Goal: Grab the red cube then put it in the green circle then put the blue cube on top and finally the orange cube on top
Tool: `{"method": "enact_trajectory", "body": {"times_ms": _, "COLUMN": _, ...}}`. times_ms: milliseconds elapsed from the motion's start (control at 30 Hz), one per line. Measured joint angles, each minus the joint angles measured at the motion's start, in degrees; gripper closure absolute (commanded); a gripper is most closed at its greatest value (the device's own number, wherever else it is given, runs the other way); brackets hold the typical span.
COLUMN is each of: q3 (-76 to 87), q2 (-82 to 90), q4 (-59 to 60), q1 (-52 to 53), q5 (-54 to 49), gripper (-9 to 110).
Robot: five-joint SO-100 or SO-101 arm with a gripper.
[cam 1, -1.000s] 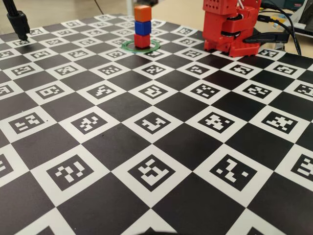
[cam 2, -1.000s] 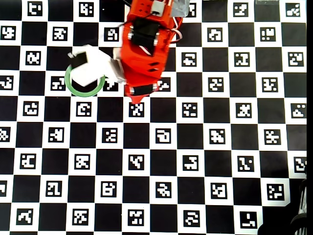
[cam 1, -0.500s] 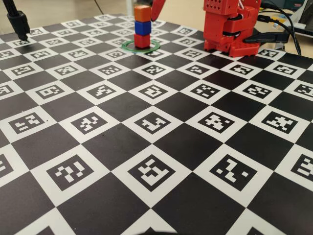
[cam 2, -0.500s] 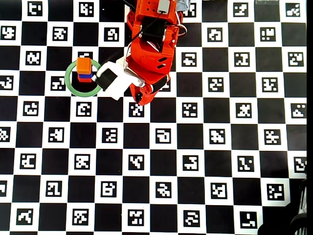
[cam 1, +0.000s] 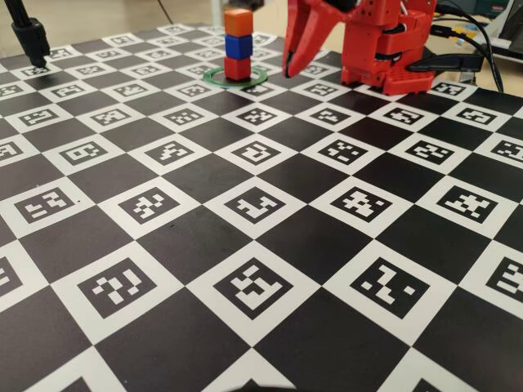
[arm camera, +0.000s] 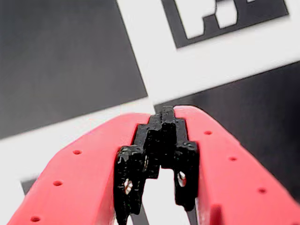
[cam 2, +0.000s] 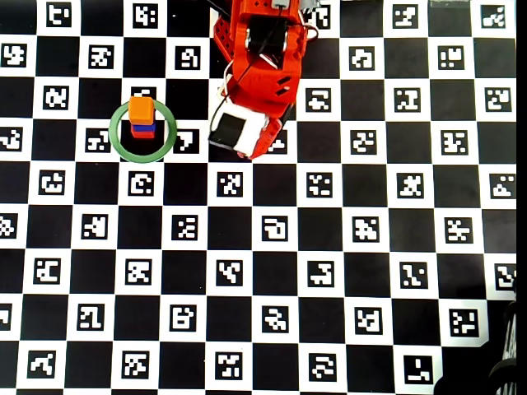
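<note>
In the fixed view the checkerboard mat (cam 1: 245, 245) of printed markers covers the table, a black stand (cam 1: 29, 37) rises at its far left corner, and dark cables (cam 1: 482, 41) trail behind the red arm's base (cam 1: 384, 49) at the far right. Nothing stands between the arm and the stack: the orange cube (cam 1: 238, 23) sits on the blue cube (cam 1: 238, 46), which sits on the red cube (cam 1: 237, 68), all upright inside the green circle (cam 1: 235, 77). The gripper (cam 1: 288, 72) hangs point-down just right of the ring, apart from the cubes. In the wrist view its two red fingers (arm camera: 84, 178) are pressed together, black pads meeting, nothing between them, above a black and white square. In the overhead view the stack shows mostly its orange top inside the ring, the arm to its right.
</note>
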Motion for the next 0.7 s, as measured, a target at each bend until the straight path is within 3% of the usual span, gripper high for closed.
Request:
{"method": "enact_trajectory", "body": {"times_ms": 200, "q3": 6.2, "q2": 11.5, "q4": 7.4, "q1": -1.9, "q5": -1.3, "gripper": 107}}
{"method": "enact_trajectory", "body": {"times_ms": 700, "q3": 9.0, "q2": 12.0, "q4": 8.9, "q1": -2.5, "q5": -1.9, "gripper": 107}}
